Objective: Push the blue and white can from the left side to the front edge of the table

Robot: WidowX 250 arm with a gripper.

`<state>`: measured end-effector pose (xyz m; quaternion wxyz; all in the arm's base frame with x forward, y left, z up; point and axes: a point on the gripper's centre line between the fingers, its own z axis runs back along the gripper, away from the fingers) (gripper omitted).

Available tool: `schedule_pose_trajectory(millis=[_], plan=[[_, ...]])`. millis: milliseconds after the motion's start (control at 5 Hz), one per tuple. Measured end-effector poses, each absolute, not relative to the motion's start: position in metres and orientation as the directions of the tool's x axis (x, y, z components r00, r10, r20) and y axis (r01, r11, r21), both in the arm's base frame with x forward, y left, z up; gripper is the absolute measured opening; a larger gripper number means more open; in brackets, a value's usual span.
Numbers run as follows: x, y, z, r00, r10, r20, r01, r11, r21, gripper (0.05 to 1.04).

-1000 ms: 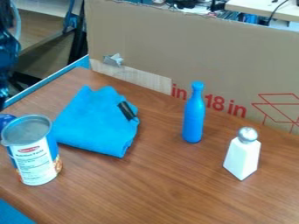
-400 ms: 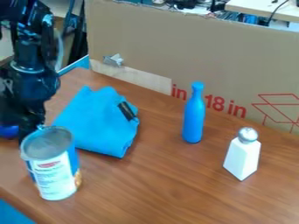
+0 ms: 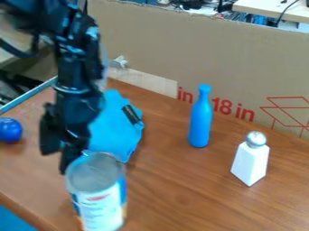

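Note:
The black gripper point(image 3: 67, 155) hangs down at the left-centre of the table, right behind a can and at its back-left rim. The can point(image 3: 100, 205) has a grey top and a white and blue label, and stands upright near the front. Whether the can is held or only touched, I cannot tell. Behind the gripper and arm lies a folded blue cloth point(image 3: 114, 131) with a black strip, partly covered by them. A blue ball point(image 3: 10, 130) rests by the left edge.
A blue bottle point(image 3: 200, 119) stands upright right of the cloth. Farther right is a white shaker point(image 3: 250, 161) with a silver cap. Along the table's back edge runs a cardboard wall point(image 3: 205, 54). The wooden table point(image 3: 181, 194) has its left front edge at lower left.
The arm has come in from the left and moved rightward and toward the front. The can has shifted the same way with it, uncovering the blue ball.

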<state>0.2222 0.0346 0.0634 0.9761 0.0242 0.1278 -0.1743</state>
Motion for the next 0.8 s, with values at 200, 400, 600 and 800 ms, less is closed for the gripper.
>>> schedule_pose_trajectory(millis=[200, 400, 600, 800], plan=[[0.216, -0.009, 0.06, 0.912, -0.334, -0.238, 0.32, 0.943, -0.096, 0.997], [0.215, -0.037, 0.059, 0.929, -0.297, -0.219, 0.262, 0.949, -0.177, 0.998], [0.216, -0.048, 0.065, 0.937, -0.265, -0.227, 0.222, 0.955, -0.199, 0.998], [0.222, -0.044, 0.081, 0.956, -0.218, -0.195, 0.186, 0.968, -0.17, 0.999]])
